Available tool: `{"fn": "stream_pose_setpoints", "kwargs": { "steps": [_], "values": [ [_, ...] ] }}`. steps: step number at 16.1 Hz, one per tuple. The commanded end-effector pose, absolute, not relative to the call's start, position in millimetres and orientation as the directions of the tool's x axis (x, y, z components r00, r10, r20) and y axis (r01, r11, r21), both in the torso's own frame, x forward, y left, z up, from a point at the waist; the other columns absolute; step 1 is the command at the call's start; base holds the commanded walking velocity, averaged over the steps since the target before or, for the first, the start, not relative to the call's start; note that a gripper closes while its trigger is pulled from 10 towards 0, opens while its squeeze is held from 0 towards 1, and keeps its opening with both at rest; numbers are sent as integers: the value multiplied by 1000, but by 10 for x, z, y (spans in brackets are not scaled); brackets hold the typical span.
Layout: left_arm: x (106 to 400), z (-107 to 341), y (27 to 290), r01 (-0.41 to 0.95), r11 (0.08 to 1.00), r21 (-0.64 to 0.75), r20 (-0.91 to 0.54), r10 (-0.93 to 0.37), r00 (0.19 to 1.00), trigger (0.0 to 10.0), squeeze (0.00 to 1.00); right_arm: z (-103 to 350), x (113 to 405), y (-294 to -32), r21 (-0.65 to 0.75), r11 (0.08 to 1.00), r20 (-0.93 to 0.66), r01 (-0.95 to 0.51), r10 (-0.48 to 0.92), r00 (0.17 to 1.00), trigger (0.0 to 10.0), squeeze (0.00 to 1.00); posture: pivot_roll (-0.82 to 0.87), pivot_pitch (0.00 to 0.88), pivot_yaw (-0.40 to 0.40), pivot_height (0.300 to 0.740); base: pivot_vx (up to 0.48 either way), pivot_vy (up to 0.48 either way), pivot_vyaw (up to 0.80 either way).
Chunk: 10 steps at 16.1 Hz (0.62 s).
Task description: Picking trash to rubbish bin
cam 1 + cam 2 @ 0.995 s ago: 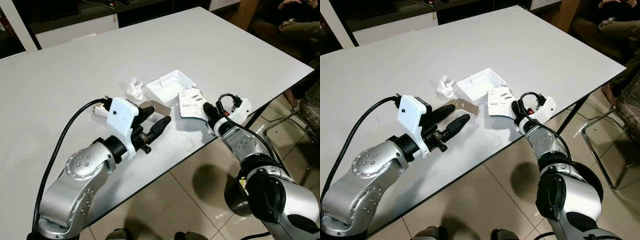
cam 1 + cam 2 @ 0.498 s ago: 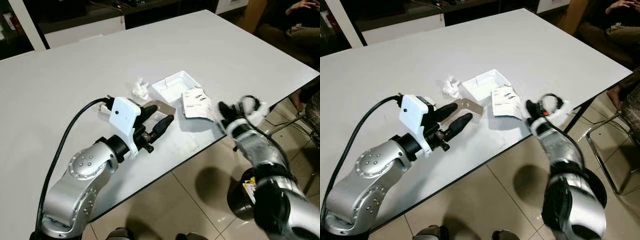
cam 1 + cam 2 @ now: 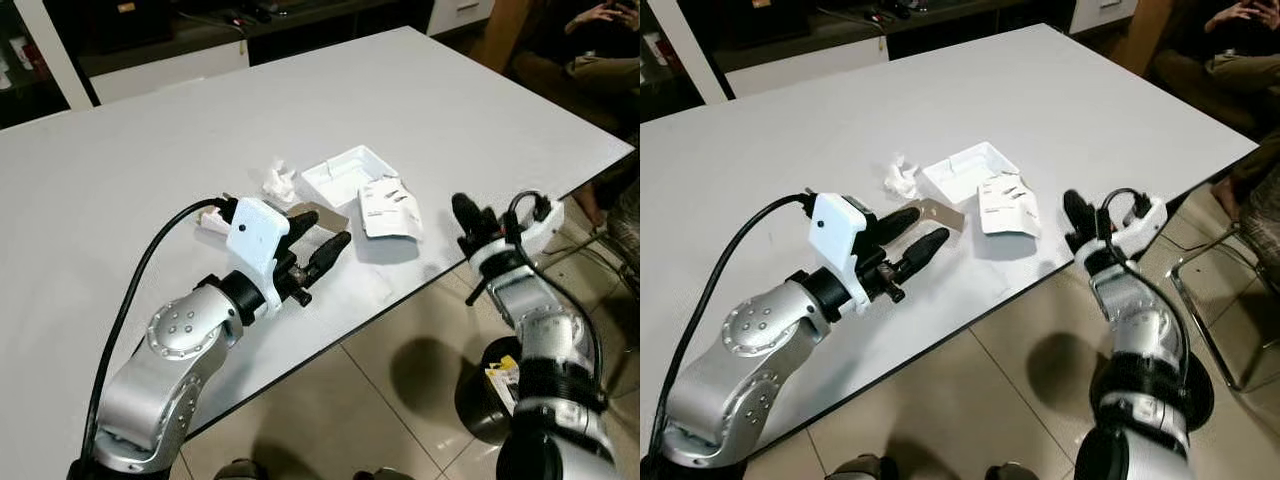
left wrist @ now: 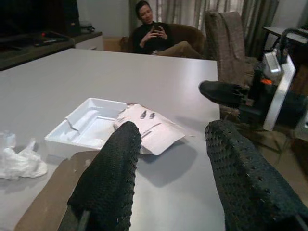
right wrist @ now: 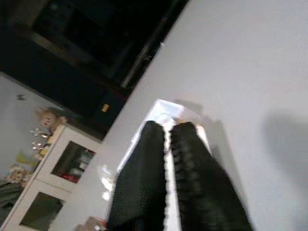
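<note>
While the left end effector (image 3: 322, 245) is hovering wide-fingered just left of one white tray (image 3: 342, 176), one crumpled tissue (image 3: 277, 181), one cardboard piece (image 3: 938, 213) and one torn packet (image 3: 391, 209) are lying around that tray on the bench (image 3: 150, 140); the right end effector (image 3: 466, 213), fingers pressed together and empty, is hanging right of it.

One white tray (image 3: 340, 176), one wrapper (image 3: 390, 208), one tissue (image 3: 278, 181) (crumpled), one cardboard piece (image 3: 322, 216).

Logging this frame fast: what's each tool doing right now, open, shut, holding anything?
Left tool: open, empty, fingers spread over the brown card.
Right tool: shut, holding nothing, off the table edge beside the torn white packet.
</note>
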<state>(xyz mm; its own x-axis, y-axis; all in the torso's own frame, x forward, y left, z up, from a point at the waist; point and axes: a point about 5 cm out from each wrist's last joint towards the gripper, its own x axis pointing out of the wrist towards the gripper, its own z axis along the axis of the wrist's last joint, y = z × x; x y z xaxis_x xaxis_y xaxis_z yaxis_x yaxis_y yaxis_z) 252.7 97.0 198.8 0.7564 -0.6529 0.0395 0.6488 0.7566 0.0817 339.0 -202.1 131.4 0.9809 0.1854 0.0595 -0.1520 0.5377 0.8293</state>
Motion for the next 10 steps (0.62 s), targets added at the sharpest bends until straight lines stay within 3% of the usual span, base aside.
{"fn": "stream_pose_setpoints", "kwargs": {
  "steps": [1, 4, 6, 10],
  "values": [
    [2514, 1970, 950, 644, 760, 93, 37, -649, 760, 10000, 0, 1297, 3318, -2038, 850, 511, 43, -126, 171, 984, 10000, 1000, -28, 55, -31, 740, 0, 0, 0],
    [2462, 1943, 943, 655, 750, 87, 34, -660, 751, 10000, 0, 1309, 3081, -1997, 890, 436, 47, -133, 202, 978, 10000, 1000, -26, 51, -34, 740, 0, 0, 0],
    [2435, 1895, 950, 665, 740, 99, 11, -669, 743, 10000, 0, 1241, 2820, -1904, 912, 389, 9, -131, 299, 954, 10000, 1000, -26, 49, -33, 740, 0, 0, 0],
    [2413, 1882, 950, 660, 744, 105, 4, -664, 747, 10000, 0, 1101, 2717, -1840, 941, 336, -75, -32, 303, 950, 10000, 1000, -25, 68, -53, 740, 0, 0, 0]
  ]
}}
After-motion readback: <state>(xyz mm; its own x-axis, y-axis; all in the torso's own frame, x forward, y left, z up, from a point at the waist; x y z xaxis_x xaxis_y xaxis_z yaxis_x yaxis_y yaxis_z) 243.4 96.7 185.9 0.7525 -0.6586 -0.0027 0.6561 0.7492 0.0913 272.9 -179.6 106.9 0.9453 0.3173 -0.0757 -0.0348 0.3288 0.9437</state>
